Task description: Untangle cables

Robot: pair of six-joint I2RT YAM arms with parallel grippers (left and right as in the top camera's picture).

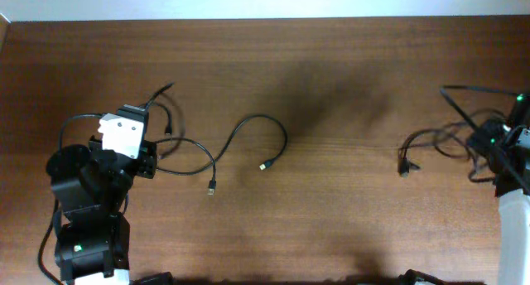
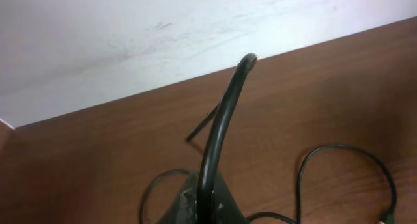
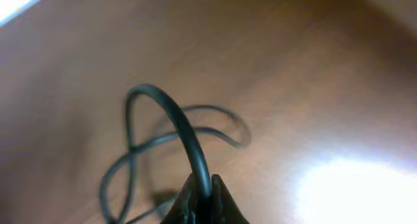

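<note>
A thin black cable point(image 1: 248, 123) runs from my left gripper point(image 1: 147, 118) across the table's middle in a loop, with plug ends at the centre point(image 1: 265, 165) and lower down point(image 1: 211, 188). In the left wrist view my left gripper point(image 2: 205, 208) is shut on a black cable point(image 2: 225, 113) that arcs up from the fingers. A second tangled black cable point(image 1: 431, 140) lies by my right gripper point(image 1: 482, 144). In the right wrist view my right gripper point(image 3: 203, 201) is shut on that looping cable point(image 3: 179, 123).
The brown wooden table point(image 1: 331, 227) ends at a white wall point(image 2: 130, 35) along its far edge. Thicker black arm wires point(image 1: 472, 90) run near the right arm. The left arm's base point(image 1: 83, 235) stands at the front left.
</note>
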